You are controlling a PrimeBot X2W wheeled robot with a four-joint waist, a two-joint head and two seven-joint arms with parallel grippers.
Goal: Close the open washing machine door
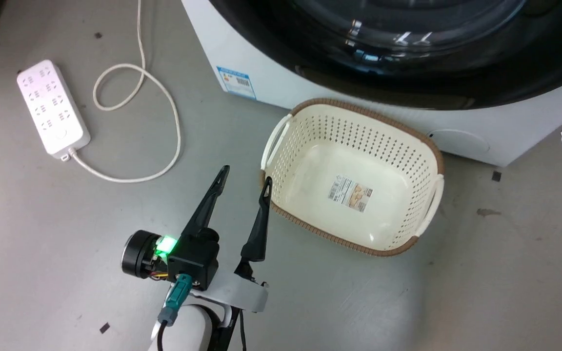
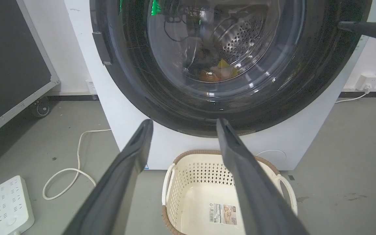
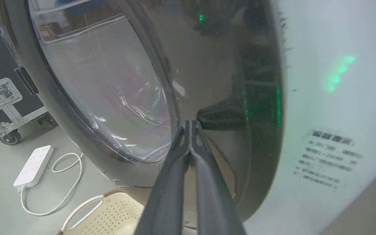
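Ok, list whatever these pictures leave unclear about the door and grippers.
- Whether the washing machine door is latched: head view's top edge cuts it off.
- Whether the right gripper touches it: right wrist view, blur and reflections.
- The drum contents: left wrist view, glass reflections.

The basket (image 1: 359, 141) is set on the floor (image 1: 310, 302) just right of the left hand (image 1: 245, 175) and just before the washing machine (image 1: 271, 78), which stands ahead of that hand. The power strip (image 1: 52, 108) is laid well left of it, with the cord (image 1: 176, 136) looped between. The right hand (image 3: 190, 125) is placed at the rim of the washing machine door (image 1: 408, 83)
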